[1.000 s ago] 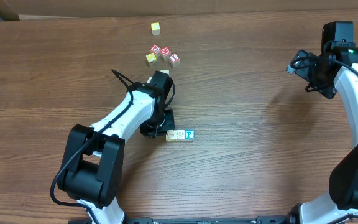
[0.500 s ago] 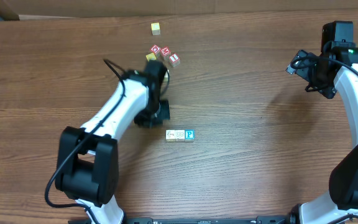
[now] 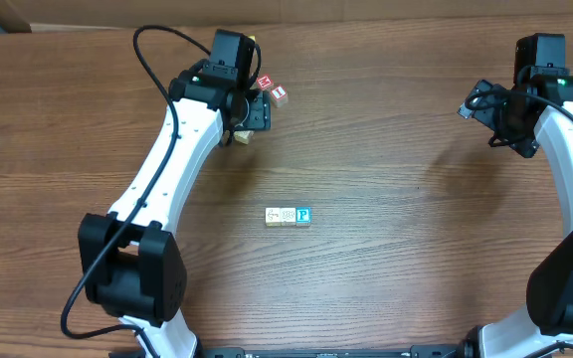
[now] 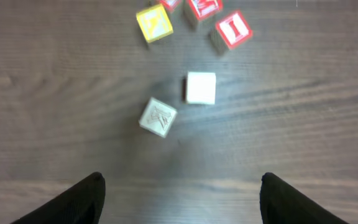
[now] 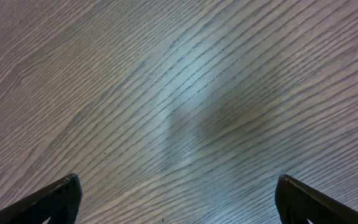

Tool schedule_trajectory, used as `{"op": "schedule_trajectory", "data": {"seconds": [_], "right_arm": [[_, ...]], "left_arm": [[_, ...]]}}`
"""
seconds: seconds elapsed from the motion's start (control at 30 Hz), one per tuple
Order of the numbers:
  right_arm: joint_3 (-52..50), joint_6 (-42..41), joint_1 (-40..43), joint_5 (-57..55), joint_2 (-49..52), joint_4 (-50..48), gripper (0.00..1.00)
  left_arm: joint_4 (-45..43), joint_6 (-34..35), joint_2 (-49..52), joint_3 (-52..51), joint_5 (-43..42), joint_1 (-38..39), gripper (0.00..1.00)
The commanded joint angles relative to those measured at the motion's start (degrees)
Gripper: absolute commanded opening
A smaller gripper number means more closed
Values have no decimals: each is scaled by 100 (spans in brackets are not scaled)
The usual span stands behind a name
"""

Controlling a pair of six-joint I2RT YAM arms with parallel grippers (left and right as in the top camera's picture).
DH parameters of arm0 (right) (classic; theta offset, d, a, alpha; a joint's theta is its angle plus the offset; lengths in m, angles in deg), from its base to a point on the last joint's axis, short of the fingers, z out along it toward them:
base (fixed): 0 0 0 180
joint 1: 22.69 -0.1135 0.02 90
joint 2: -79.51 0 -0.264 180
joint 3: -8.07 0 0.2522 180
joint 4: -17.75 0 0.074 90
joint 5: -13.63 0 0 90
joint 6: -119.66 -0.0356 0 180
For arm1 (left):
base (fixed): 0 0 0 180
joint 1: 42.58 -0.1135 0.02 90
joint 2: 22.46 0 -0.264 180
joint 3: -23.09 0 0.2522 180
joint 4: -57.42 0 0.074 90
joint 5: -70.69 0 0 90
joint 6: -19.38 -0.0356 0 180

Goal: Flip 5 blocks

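Observation:
Three pale blocks stand in a row mid-table: a line-marked block (image 3: 274, 216), a second one (image 3: 287, 216), and the blue "P" block (image 3: 303, 215). In the left wrist view two more pale blocks lie ahead of my fingers: a tilted, line-marked block (image 4: 158, 117) and a plain-faced block (image 4: 201, 88). My left gripper (image 4: 180, 183) (image 3: 250, 117) hovers open just short of them, with nothing between its fingers. My right gripper (image 5: 178, 183) (image 3: 497, 121) is open over bare wood at the far right.
Beyond the two pale blocks sit a yellow cube (image 4: 154, 23) and red-and-white cubes (image 4: 233, 30) (image 4: 202, 7). Overhead, the red-and-white cubes (image 3: 280, 94) show beside the left wrist. The left arm's cable (image 3: 157, 40) loops over the far left of the table.
My left arm has swung from beside the three-block row to the far cluster. Its jaws, shut a second ago, now stand open. The right arm has not moved.

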Motion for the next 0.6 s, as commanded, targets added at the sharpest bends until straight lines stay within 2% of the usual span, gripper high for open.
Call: {"op": "schedule_trajectory", "data": {"seconds": [0.0,0.17,0.23,0.3,0.57], "right_arm": [[74,37,7,-7,-85,-33,100],[76,37,7,-7,-85,-33,100],[76,37,7,-7,-85,-33,100],[74,37,7,-7,-85,-33,100],[76,37,7,-7,-85,-31,100]], "left_arm": [[-103,-391,354,59,411,2,70],[-374,-892,852,59,376,2,59],[-476,-1121,1078,59,374,2,45],[-584,-1283,1290,59,378,0,38],[-881,-1438,1759,59,564,-46,49]]}}
